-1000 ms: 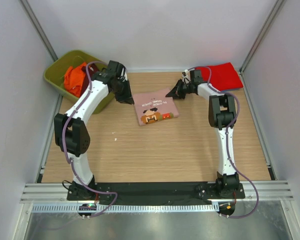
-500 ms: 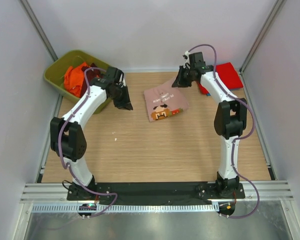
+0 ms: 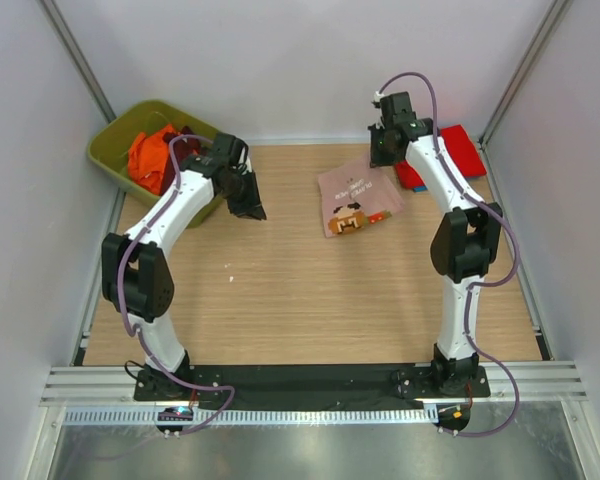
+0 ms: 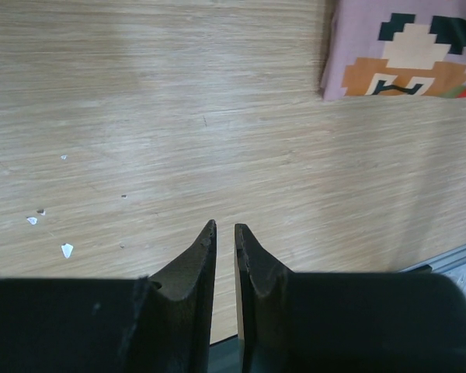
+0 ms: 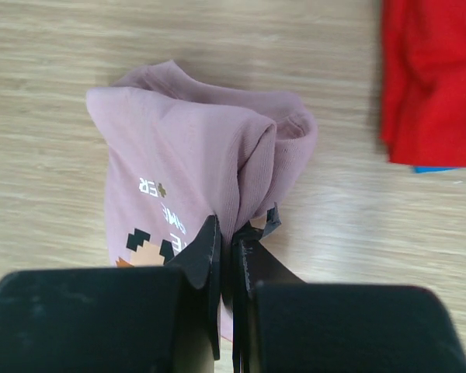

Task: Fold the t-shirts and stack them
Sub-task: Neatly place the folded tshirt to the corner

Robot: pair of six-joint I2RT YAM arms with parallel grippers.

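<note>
Pinching the folded dusty-pink t-shirt [image 5: 194, 186] by a bunched edge near the red stack [image 3: 450, 152], the right gripper [image 5: 227, 233] is gripping soft, light cloth likely to sag, while the left gripper [image 4: 224, 237] is hovering nearly closed, holding nothing

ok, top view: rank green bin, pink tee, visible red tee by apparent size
1. Green bin, clearly the largest, though the left arm covers part of it.
2. Pink tee, folded and pinched at its far edge by the right tool.
3. Red tee, partly behind the right arm, so its rank below the pink one is unsure.
</note>
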